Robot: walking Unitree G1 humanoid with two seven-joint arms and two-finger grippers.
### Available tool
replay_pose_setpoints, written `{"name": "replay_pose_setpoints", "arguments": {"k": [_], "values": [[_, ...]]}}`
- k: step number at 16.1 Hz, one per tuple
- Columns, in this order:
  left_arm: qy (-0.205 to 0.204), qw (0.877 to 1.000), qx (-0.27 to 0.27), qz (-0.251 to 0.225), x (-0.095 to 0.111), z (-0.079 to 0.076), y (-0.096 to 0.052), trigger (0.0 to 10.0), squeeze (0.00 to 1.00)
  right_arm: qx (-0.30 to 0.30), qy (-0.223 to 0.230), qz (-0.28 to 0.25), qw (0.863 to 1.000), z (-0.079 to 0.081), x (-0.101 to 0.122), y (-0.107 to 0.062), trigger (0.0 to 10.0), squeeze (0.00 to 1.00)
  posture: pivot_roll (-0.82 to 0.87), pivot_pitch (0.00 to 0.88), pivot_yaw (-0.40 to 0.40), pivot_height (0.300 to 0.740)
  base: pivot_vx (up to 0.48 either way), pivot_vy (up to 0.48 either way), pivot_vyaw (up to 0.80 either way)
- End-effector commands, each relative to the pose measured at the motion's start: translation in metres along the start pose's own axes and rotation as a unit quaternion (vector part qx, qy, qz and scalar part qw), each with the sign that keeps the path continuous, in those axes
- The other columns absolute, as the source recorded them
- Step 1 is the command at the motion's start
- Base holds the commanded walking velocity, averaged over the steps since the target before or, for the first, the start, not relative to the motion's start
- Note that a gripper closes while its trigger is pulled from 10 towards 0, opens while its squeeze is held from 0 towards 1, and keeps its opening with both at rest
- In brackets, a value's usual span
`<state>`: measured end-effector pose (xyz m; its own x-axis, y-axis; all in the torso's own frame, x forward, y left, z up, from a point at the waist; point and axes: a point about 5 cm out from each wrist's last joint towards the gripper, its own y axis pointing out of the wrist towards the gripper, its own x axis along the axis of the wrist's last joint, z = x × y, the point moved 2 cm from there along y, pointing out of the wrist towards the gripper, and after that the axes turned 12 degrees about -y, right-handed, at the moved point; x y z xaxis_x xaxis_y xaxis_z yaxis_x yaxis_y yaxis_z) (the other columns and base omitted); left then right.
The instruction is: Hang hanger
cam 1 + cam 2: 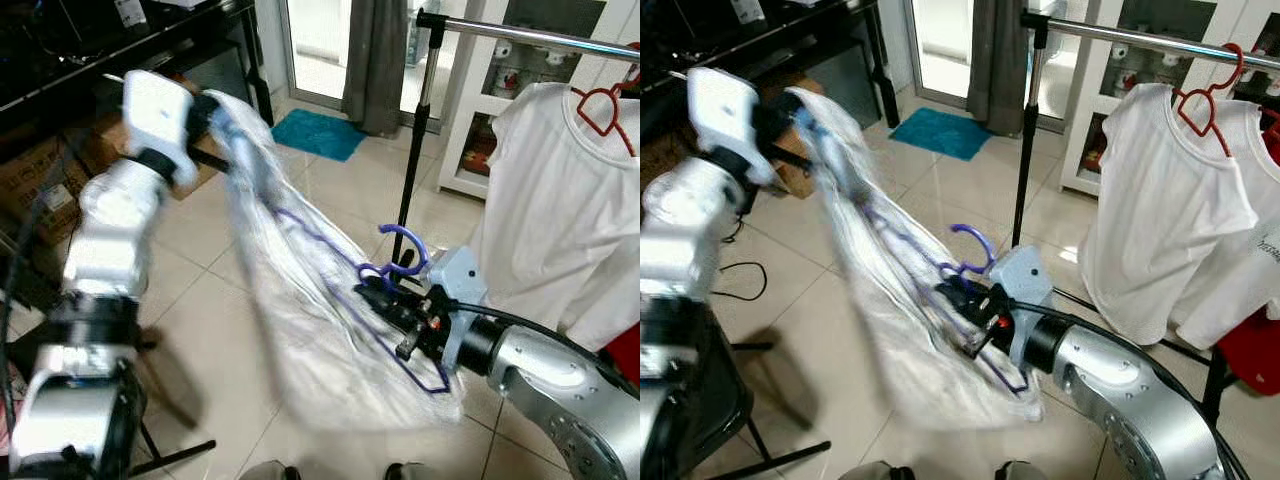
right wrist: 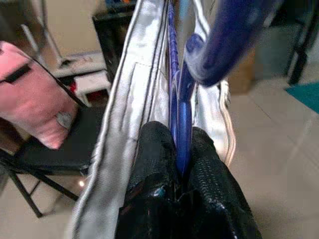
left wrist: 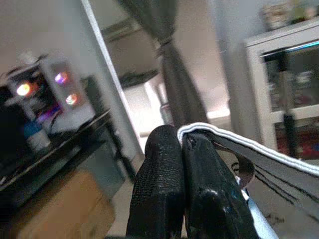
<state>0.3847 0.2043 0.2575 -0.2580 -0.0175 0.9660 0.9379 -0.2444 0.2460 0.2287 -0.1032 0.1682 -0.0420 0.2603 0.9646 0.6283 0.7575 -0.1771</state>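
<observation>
Tiled room, metal clothes rail (image 1: 520,33) by a white cabinet (image 1: 470,120).
Right gripper (image 1: 378,292) jaws clamp the purple wire hanger (image 1: 405,262); left gripper (image 1: 215,118) jaws pinch its white sheer garment (image 1: 300,300).

My two head cameras look forward and down from above, facing the tiled floor (image 1: 200,260) and the clothes rail (image 1: 1140,40). Both take in the same scene, the right eye set slightly aside, so the rail's upright pole (image 1: 412,150) sits further left in it. The left wrist camera looks closely along the left hand (image 3: 182,144), out towards a curtain (image 3: 174,74) and a white cabinet (image 3: 279,45). The right wrist camera peers very near along the right hand (image 2: 182,149), towards a folding chair (image 2: 50,154).
</observation>
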Motion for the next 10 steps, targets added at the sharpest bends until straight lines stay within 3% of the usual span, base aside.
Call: {"name": "replay_pose_setpoints", "arguments": {"k": [1,2,3,6,7,8,9,10], "values": [[-0.013,0.999,0.045,-0.018,0.01,0.02,-0.002,0.0,0.0,0.01,0.005,-0.001,1.0,0.004,-0.001,-0.003,0.0,0.0,-0.13,0.061,0.091,0.74,0.0,0.0,0.0],[-0.049,0.993,0.103,0.01,-0.009,0.043,-0.008,0.0,0.0,-0.002,0.04,-0.038,0.998,0.001,0.004,-0.011,0.0,0.0,-0.14,0.061,0.096,0.74,0.0,0.0,0.0],[-0.051,0.992,0.11,0.041,-0.026,0.047,-0.015,0.0,0.0,-0.029,0.068,-0.067,0.995,-0.008,0.008,-0.017,0.0,0.0,-0.14,0.061,0.096,0.74,0.0,0.0,0.0],[-0.08,0.992,0.052,0.081,-0.052,0.023,-0.022,0.0,0.0,-0.08,0.102,-0.106,0.986,-0.023,0.012,-0.026,0.0,0.0,-0.14,0.061,0.1,0.74,0.0,0.0,0.0],[-0.124,0.986,-0.04,0.103,-0.069,-0.027,-0.029,0.0,0.0,-0.157,0.123,-0.125,0.972,-0.04,0.01,-0.027,0.0,0.0,-0.14,0.061,0.098,0.74,0.0,0.0,0.0],[-0.137,0.982,-0.067,0.107,-0.071,-0.042,-0.03,0.0,0.0,-0.184,0.129,-0.128,0.966,-0.047,0.008,-0.026,0.0,0.0,-0.13,0.06,0.096,0.74,0.0,0.0,0.0],[-0.165,0.97,-0.134,0.115,-0.073,-0.078,-0.037,0.0,0.0,-0.245,0.153,-0.142,0.947,-0.06,0.006,-0.025,0.0,0.0,-0.13,0.059,0.093,0.74,0.0,0.0,0.0],[-0.168,0.966,-0.154,0.119,-0.073,-0.089,-0.04,0.0,0.0,-0.262,0.161,-0.146,0.94,-0.063,0.005,-0.025,0.0,0.0,-0.13,0.059,0.093,0.74,0.0,0.0,0.0]]}}
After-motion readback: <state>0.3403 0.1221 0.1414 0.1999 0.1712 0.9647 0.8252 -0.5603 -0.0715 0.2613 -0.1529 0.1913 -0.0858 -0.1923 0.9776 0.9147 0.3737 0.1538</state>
